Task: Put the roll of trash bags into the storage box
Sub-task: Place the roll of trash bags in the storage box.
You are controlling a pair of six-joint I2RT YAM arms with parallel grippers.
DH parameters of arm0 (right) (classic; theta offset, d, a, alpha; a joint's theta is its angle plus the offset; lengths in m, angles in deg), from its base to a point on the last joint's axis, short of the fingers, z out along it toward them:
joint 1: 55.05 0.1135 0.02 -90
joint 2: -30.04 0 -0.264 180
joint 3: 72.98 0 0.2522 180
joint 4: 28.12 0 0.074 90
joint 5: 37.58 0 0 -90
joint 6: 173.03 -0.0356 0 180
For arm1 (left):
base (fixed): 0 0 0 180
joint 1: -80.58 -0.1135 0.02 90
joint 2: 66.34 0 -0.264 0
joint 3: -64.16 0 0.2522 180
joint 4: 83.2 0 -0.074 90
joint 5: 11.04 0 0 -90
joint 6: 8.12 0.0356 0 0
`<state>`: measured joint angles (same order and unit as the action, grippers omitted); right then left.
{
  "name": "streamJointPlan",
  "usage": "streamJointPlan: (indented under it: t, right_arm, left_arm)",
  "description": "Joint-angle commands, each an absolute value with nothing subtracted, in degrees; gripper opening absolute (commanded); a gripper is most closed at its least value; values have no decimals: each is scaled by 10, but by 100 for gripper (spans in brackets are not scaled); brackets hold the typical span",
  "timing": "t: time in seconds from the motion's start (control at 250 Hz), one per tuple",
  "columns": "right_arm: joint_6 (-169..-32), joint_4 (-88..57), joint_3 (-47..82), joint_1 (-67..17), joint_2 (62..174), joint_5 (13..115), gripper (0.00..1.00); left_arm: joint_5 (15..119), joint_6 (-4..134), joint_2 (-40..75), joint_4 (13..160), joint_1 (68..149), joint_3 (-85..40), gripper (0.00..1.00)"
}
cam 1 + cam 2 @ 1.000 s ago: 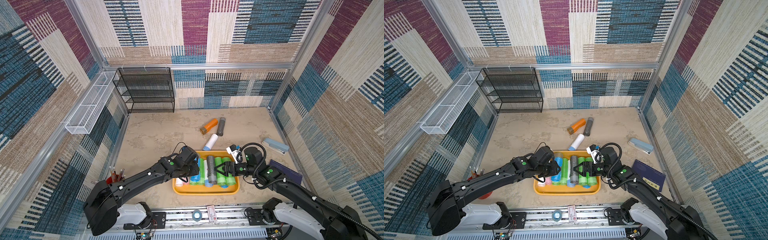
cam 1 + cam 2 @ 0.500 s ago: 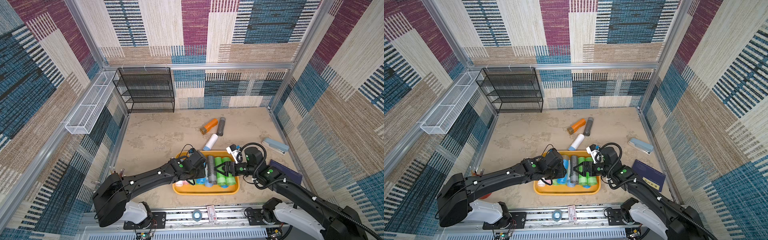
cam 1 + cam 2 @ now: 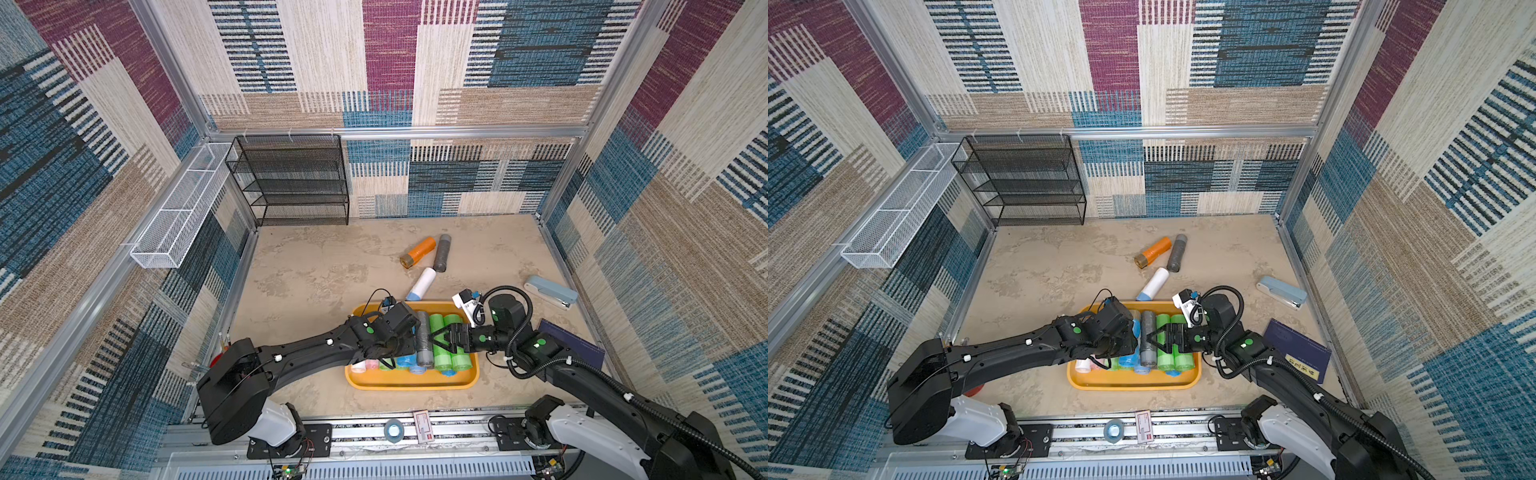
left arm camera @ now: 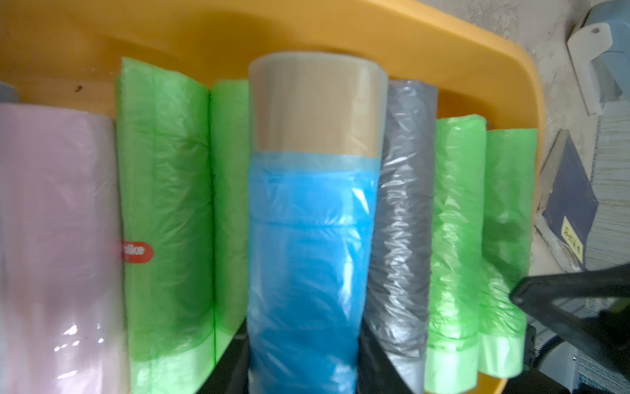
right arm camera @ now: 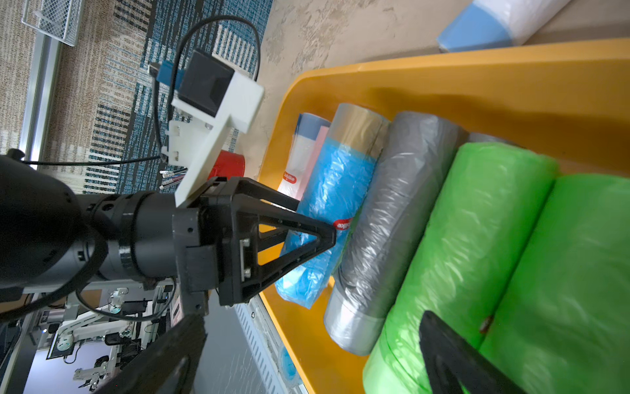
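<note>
The storage box (image 3: 411,384) (image 3: 1129,384), a shallow yellow-orange tray, sits near the table's front edge and holds several rolls: pink, green and grey. My left gripper (image 4: 303,368) (image 3: 388,349) is shut on the blue roll of trash bags (image 4: 306,238) (image 5: 334,198). That roll lies lengthwise inside the box between a green roll (image 4: 163,204) and the grey roll (image 4: 402,221), with the held end slightly raised. My right gripper (image 3: 434,340) (image 5: 306,368) hovers open over the green rolls (image 5: 477,256) at the box's right side, holding nothing.
Behind the box, an orange roll (image 3: 418,252), a grey roll (image 3: 442,252) and a white roll (image 3: 421,284) lie on the table. At the right are a stapler (image 3: 550,291) and a dark notebook (image 3: 575,345). A black rack (image 3: 295,180) and a white wire basket (image 3: 183,203) stand at the back left.
My left arm has carried the blue roll rightward, further over the box and in among the other rolls. The right arm has stayed still.
</note>
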<state>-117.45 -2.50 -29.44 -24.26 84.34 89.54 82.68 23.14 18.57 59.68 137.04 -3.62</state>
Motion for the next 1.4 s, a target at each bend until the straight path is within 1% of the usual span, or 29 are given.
streamJointPlan:
  t: [0.0,0.904,1.396]
  right_arm:
    - [-1174,-36,-293,-242,843,903,99]
    - [-1168,-34,-291,-242,858,907,99]
    - [-1167,-32,-294,-243,854,906,99]
  left_arm:
    - [829,232,189,607,1370,-44,42]
    - [827,238,213,599,1370,-56,44]
    - [831,241,202,583,1371,-53,50]
